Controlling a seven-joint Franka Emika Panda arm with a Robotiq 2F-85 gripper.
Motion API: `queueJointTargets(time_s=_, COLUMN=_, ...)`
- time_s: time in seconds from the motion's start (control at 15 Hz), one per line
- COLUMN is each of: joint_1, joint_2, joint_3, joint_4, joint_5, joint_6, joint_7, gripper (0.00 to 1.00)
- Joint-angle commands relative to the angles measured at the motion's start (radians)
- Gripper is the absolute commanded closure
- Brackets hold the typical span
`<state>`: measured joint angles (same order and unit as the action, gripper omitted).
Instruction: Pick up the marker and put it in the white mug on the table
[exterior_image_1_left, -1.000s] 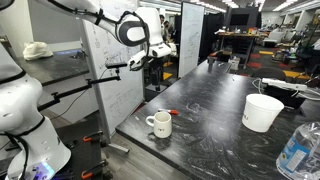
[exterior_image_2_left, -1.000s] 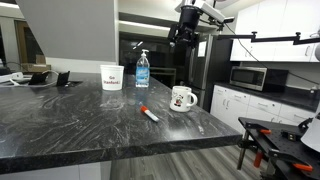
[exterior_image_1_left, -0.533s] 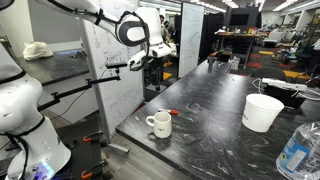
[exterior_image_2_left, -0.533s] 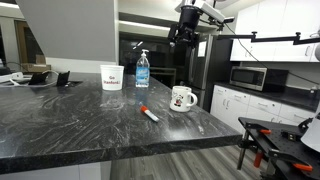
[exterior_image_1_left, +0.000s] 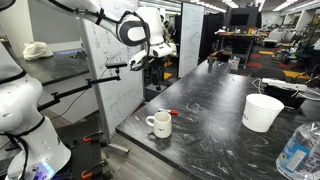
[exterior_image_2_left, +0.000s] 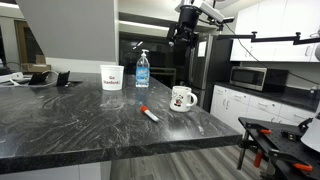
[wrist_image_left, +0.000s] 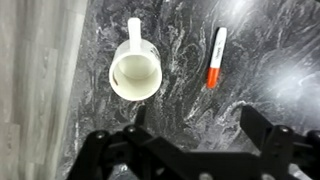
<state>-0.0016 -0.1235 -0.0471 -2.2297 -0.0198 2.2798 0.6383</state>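
Observation:
The marker (wrist_image_left: 215, 57) lies flat on the black marbled table (wrist_image_left: 280, 70), red end toward me in the wrist view; it also shows in both exterior views (exterior_image_2_left: 148, 113) (exterior_image_1_left: 173, 112). The white mug (wrist_image_left: 134, 72) stands upright and empty beside it, handle pointing away; it shows in both exterior views (exterior_image_2_left: 182, 98) (exterior_image_1_left: 159, 124). My gripper (wrist_image_left: 195, 125) (exterior_image_2_left: 188, 33) (exterior_image_1_left: 156, 58) is open and empty, high above the table over the mug and marker.
A larger white tub (exterior_image_1_left: 262, 112) (exterior_image_2_left: 111, 77) and a clear pump bottle (exterior_image_2_left: 142, 70) (exterior_image_1_left: 297, 150) stand further along the table. The table edge (wrist_image_left: 85, 60) runs close to the mug. A white robot base (exterior_image_1_left: 25, 120) stands beside the table.

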Motion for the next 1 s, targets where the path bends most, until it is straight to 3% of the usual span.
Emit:
queueJointTargets(time_s=0.0, joint_1=-0.012, joint_2=0.082, joint_3=0.034, joint_4=0.109, joint_5=0.046, joint_6=-0.058, joint_7=0.07, gripper=0.0)
queueJointTargets(time_s=0.4, joint_1=0.057, joint_2=0.267, joint_3=0.094, joint_4=0.242, joint_5=0.039, joint_6=-0.171, joint_7=0.169, gripper=0.0)
queueJointTargets(time_s=0.93, joint_1=0.118, joint_2=0.555, joint_3=0.08, joint_4=0.482, joint_5=0.075, joint_6=-0.243, joint_7=0.137, gripper=0.0)
